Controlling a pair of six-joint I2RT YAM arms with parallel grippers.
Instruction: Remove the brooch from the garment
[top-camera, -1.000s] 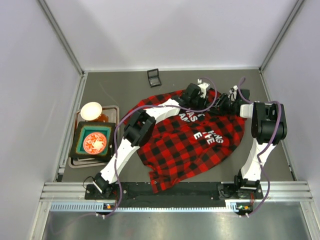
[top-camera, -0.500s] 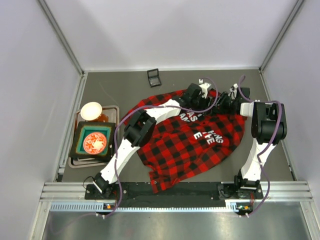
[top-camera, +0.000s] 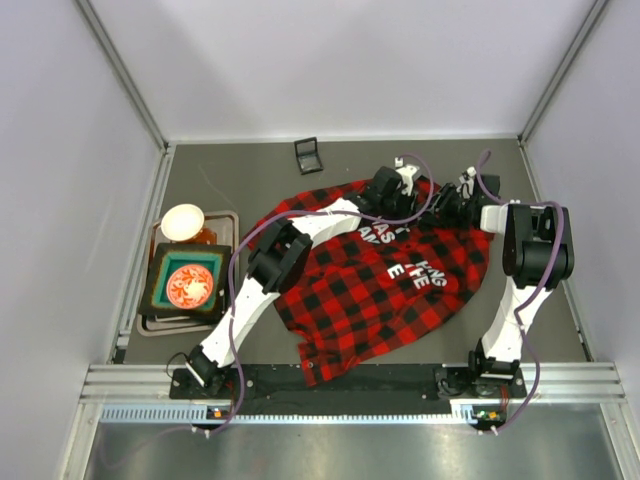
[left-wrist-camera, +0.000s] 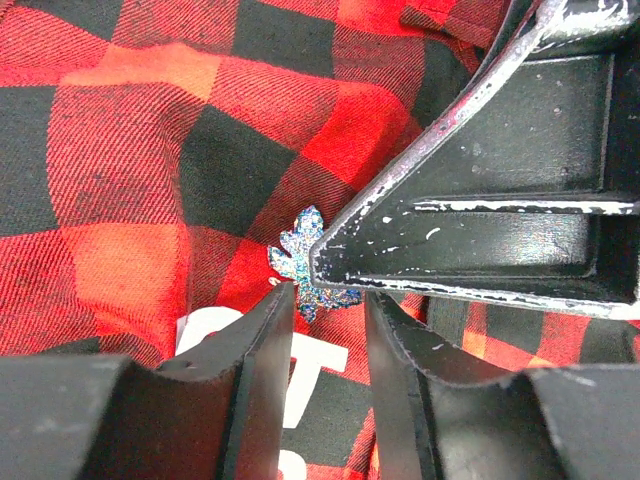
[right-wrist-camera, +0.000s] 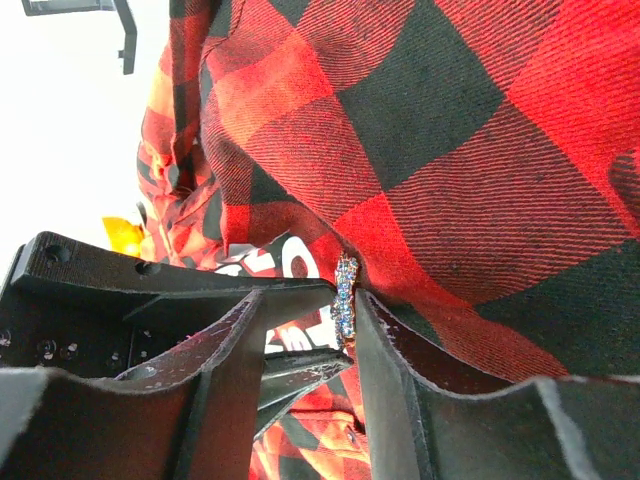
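The garment (top-camera: 390, 275), a red-and-black plaid shirt with white lettering, lies spread on the table; both arms reach over its far edge. The brooch (left-wrist-camera: 305, 255), a small sparkly pale-blue pin, sits on the cloth just ahead of my left gripper (left-wrist-camera: 328, 292). That gripper's jaws stand apart with the brooch's lower edge showing between their tips. One black finger (left-wrist-camera: 480, 240) of the right gripper covers part of the brooch. In the right wrist view the brooch (right-wrist-camera: 346, 295) shows edge-on against the inner face of one finger of my right gripper (right-wrist-camera: 310, 300), whose jaws stand apart.
A small black square box (top-camera: 308, 155) lies on the table beyond the garment. At the left a tray (top-camera: 145, 318) holds a white bowl (top-camera: 183, 222) and a green square dish (top-camera: 187, 283). Walls close in the table at the back and both sides.
Both arms and the garment look unmoved.
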